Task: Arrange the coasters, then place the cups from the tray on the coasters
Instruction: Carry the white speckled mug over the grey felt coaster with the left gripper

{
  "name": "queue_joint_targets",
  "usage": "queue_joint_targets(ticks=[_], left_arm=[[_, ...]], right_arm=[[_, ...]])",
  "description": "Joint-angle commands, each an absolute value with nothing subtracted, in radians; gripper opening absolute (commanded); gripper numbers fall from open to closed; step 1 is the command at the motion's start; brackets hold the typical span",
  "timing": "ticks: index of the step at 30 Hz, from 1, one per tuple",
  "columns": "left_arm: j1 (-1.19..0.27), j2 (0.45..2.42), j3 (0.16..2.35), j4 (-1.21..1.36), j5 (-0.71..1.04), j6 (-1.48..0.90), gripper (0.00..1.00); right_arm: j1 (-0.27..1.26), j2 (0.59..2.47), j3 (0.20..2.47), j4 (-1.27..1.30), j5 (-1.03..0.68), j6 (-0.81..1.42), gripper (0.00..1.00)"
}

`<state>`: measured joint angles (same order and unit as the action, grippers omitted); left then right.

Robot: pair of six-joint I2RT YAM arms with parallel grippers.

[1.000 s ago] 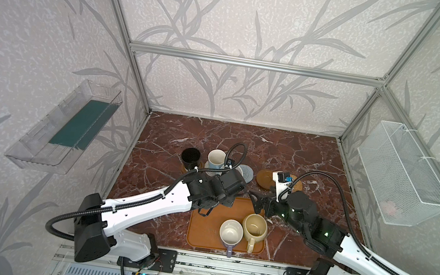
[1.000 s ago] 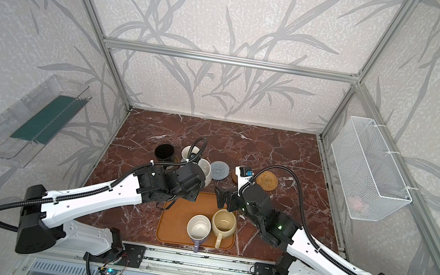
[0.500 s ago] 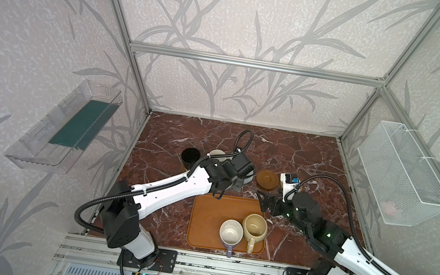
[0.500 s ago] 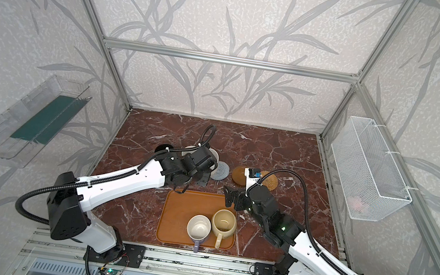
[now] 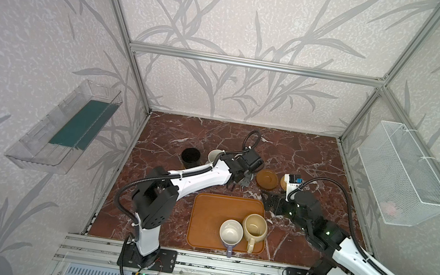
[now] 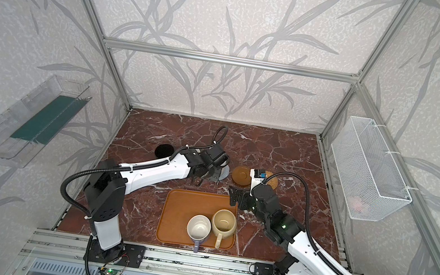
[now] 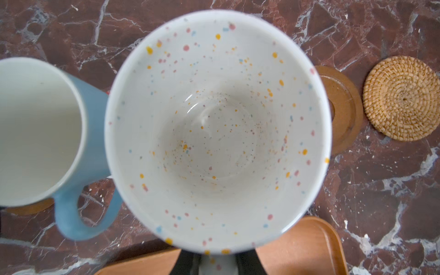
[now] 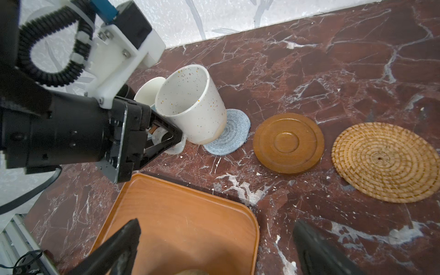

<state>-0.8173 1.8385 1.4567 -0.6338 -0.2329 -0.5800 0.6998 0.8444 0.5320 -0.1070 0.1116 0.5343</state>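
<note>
My left gripper [image 8: 166, 140] is shut on the handle of the speckled white cup [image 8: 190, 104], which tilts with its base at the blue-grey woven coaster [image 8: 228, 133]; whether they touch I cannot tell. The left wrist view looks into that cup [image 7: 214, 131]. The light blue cup [image 7: 35, 131] stands beside it on a brown coaster [image 7: 31, 209], and the black cup [image 5: 190, 157] is further left. A wooden coaster [image 8: 288, 142] and a rattan coaster [image 8: 385, 162] lie bare. The lavender cup [image 5: 231, 231] and the beige cup [image 5: 254, 228] stand on the tray [image 5: 209, 219]. My right gripper [image 5: 271, 203] is open at the tray's far right corner.
A clear plastic bin [image 5: 66, 127] hangs on the left wall and a white wire basket [image 5: 402, 174] on the right wall. An aluminium rail [image 5: 194, 261] runs along the front edge of the marble floor.
My left arm has carried the speckled white cup away from the tray's far edge, back and to the right, down to the blue-grey coaster. My right gripper has shifted slightly and stays open.
</note>
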Motion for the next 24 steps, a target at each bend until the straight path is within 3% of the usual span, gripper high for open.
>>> queue_joint_targets(ticks=[1, 24], left_arm=[[-0.804, 1.847, 1.522, -0.539, -0.262, -0.6, 0.0], [-0.804, 1.94, 1.547, -0.535, -0.293, -0.642, 0.0]], right_arm=[[0.658, 0.857, 0.515, -0.08, 0.046, 0.56, 0.99], [0.577, 0.872, 0.507, -0.094, 0.001, 0.564, 0.99]])
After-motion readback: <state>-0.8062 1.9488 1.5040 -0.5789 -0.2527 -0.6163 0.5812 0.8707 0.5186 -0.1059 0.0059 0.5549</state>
